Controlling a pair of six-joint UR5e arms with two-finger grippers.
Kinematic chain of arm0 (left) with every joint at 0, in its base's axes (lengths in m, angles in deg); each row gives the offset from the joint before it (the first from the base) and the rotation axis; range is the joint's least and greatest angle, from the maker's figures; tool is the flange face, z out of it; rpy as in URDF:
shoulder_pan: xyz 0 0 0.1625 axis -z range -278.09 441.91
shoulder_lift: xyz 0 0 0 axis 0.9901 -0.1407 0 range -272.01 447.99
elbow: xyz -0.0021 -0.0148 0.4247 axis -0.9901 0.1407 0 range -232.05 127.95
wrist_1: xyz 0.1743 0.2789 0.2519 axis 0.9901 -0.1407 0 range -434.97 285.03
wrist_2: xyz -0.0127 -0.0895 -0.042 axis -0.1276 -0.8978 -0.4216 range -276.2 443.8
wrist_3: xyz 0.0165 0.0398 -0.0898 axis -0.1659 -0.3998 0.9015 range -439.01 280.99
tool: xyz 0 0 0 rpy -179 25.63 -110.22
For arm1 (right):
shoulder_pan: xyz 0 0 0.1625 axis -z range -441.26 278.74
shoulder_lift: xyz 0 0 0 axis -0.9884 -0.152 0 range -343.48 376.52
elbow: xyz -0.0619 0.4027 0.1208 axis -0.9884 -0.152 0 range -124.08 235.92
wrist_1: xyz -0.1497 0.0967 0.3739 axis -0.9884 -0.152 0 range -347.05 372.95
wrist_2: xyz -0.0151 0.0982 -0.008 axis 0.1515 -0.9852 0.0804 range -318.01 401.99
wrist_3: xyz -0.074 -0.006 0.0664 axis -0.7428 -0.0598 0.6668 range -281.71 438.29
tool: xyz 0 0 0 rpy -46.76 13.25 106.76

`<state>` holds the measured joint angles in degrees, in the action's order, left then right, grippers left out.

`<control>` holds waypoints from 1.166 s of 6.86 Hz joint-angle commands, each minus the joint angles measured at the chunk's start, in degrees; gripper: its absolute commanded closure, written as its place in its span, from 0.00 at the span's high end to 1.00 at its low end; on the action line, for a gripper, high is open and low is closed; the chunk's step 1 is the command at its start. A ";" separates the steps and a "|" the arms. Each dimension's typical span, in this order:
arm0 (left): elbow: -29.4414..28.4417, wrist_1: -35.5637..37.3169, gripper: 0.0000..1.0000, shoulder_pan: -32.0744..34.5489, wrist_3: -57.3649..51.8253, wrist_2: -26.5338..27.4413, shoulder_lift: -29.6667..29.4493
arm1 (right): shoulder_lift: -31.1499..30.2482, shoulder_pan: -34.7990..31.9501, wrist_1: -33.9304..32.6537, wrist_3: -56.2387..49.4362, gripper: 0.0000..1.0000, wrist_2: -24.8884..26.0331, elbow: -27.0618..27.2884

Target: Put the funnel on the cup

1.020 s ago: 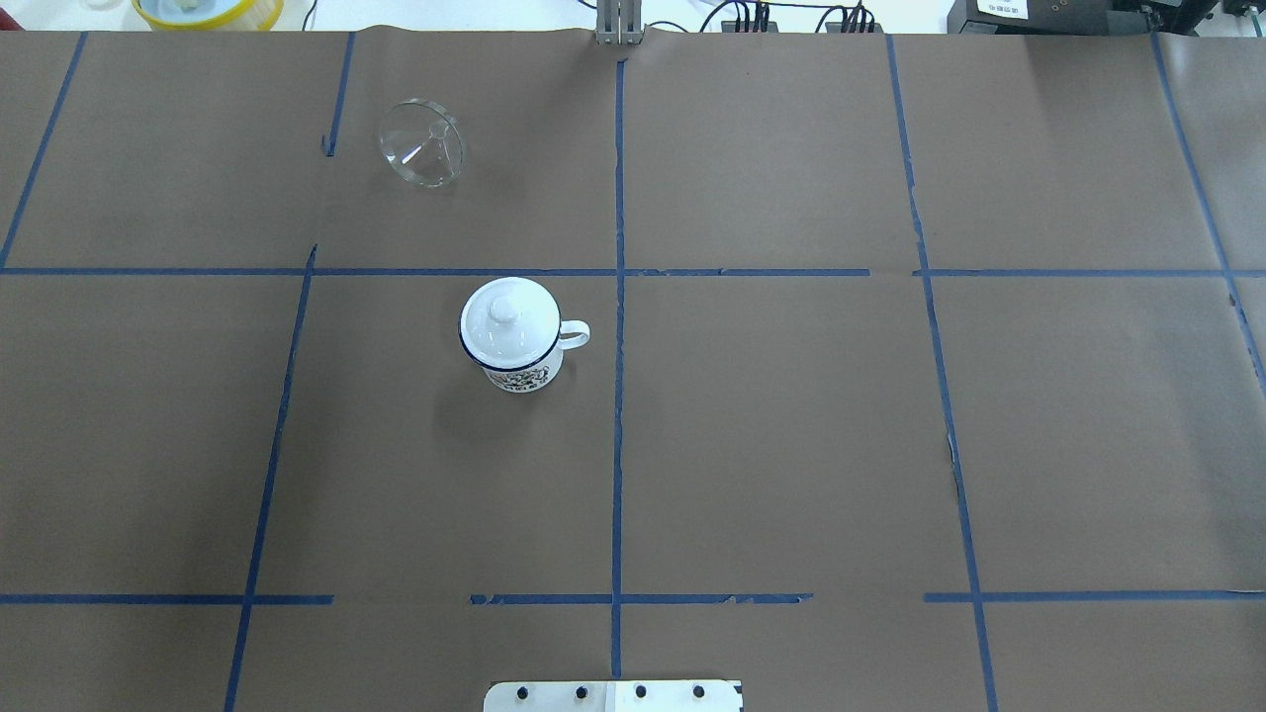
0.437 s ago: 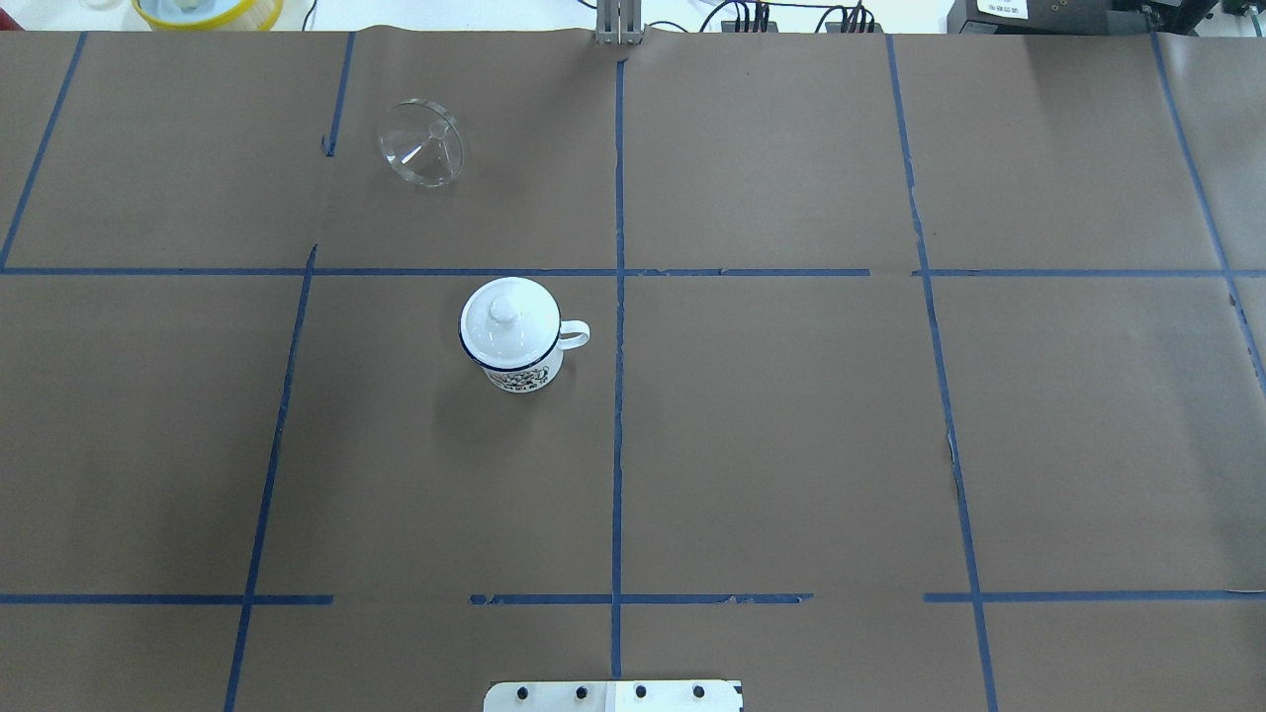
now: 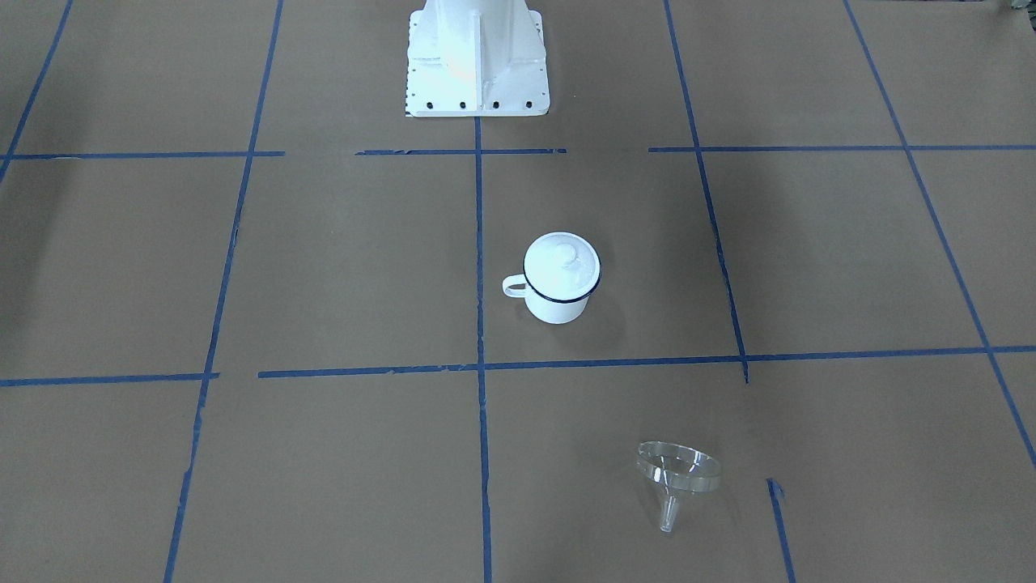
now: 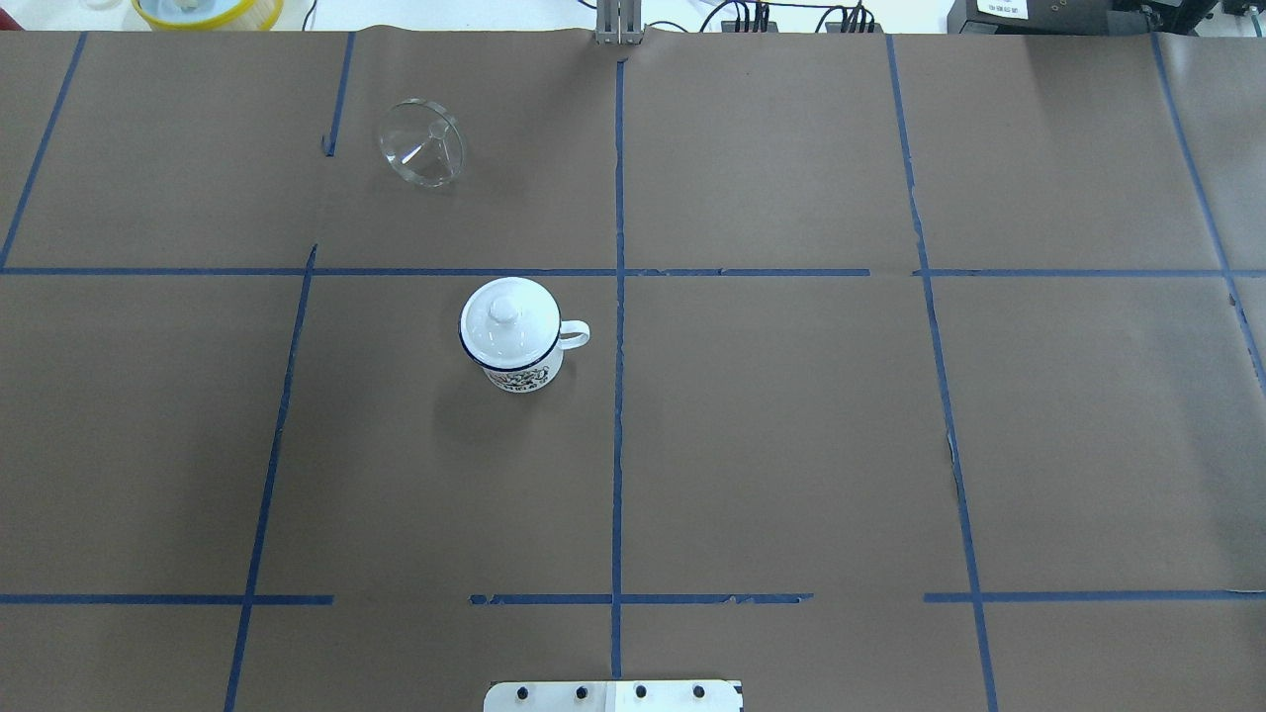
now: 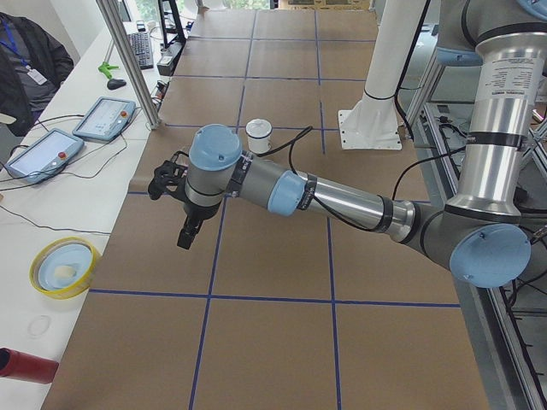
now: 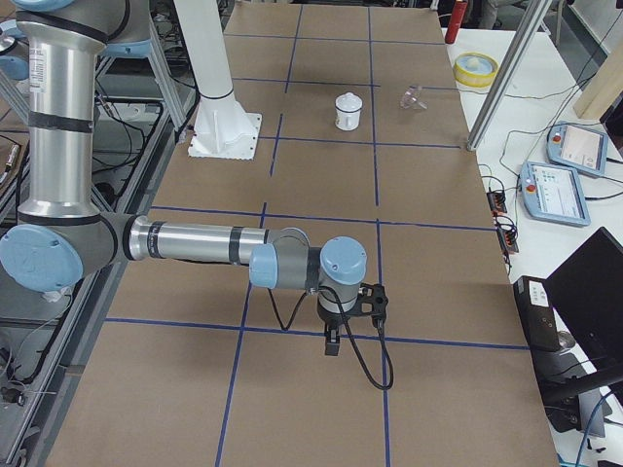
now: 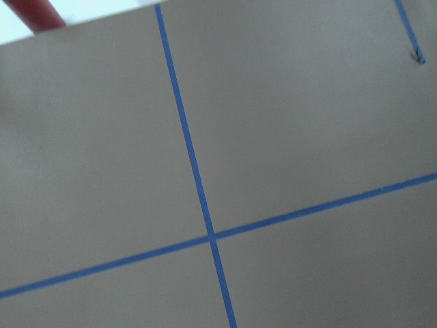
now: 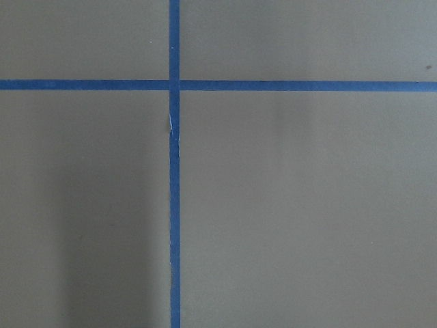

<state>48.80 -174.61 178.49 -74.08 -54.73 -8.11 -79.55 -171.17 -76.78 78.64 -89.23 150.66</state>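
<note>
The cup [image 4: 514, 356] is a white enamel mug with a dark blue rim, upright left of the table's centre line, handle towards the centre line. A round white knobbed lid [image 4: 504, 318] sits on it. The cup also shows in the front view [image 3: 557, 306]. The clear funnel [image 4: 422, 143] lies on its side at the far left of the table, apart from the cup, and shows in the front view [image 3: 677, 474]. My left gripper [image 5: 185, 239] and right gripper [image 6: 332, 345] hang over bare paper near the table's ends, far from both. I cannot tell whether they are open or shut.
The table is covered in brown paper with a grid of blue tape. The robot's white base [image 3: 477, 57] stands at the near middle edge. A yellow bowl [image 4: 208, 10] and a red cylinder [image 5: 26, 366] lie beyond the far edge. A metal post [image 5: 128, 60] stands there.
</note>
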 commanded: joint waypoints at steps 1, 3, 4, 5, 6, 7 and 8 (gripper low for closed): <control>5.54 -5.90 1.00 -5.91 11.14 0.18 -1.20 | 0.00 0.00 0.00 0.00 1.00 0.00 0.00; 6.30 -5.57 1.00 -20.74 28.17 0.97 -8.01 | 0.00 0.00 0.00 0.00 1.00 0.00 0.00; 6.29 -5.31 1.00 -27.26 39.78 7.16 -11.89 | 0.00 0.00 0.00 0.00 1.00 0.00 0.00; 5.42 0.35 1.00 -33.85 46.25 10.70 -17.84 | 0.00 0.00 0.00 0.00 1.00 0.00 0.00; 5.50 12.68 1.00 -39.75 52.14 15.78 -25.04 | 0.00 0.00 0.00 0.00 1.00 0.00 0.00; 5.33 19.85 1.00 -45.90 57.42 20.71 -29.98 | 0.00 0.00 0.00 0.00 1.00 0.00 0.00; 3.76 19.66 1.00 -50.13 65.92 22.67 -32.21 | 0.00 0.00 0.00 0.00 1.00 0.00 0.00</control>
<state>53.80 -158.25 134.17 -16.96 -35.61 -36.28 -79.55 -171.17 -76.78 78.64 -89.23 150.66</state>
